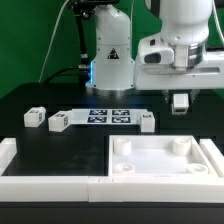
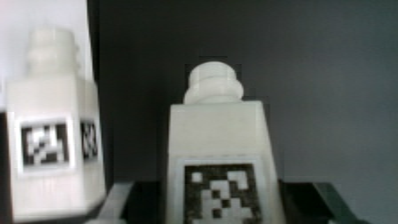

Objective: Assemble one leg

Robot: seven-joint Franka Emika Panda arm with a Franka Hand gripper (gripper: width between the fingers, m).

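Note:
My gripper (image 1: 180,105) hangs at the exterior view's right, above the table and behind the large white tray-like piece (image 1: 135,168). It is shut on a leg (image 1: 180,100), a small white peg. In the wrist view this leg (image 2: 219,140) stands between the dark fingers (image 2: 128,203) of the gripper (image 2: 219,208), with its marker tag facing the camera and its rounded stud pointing away. A second leg (image 2: 54,120) shows beside it. Three more legs lie on the black table: two at the left (image 1: 36,117) (image 1: 57,122) and one by the marker board's right end (image 1: 147,122).
The marker board (image 1: 108,115) lies flat in the middle of the table. A low white wall (image 1: 40,178) runs along the front and left edge. The robot's base (image 1: 110,60) stands at the back centre.

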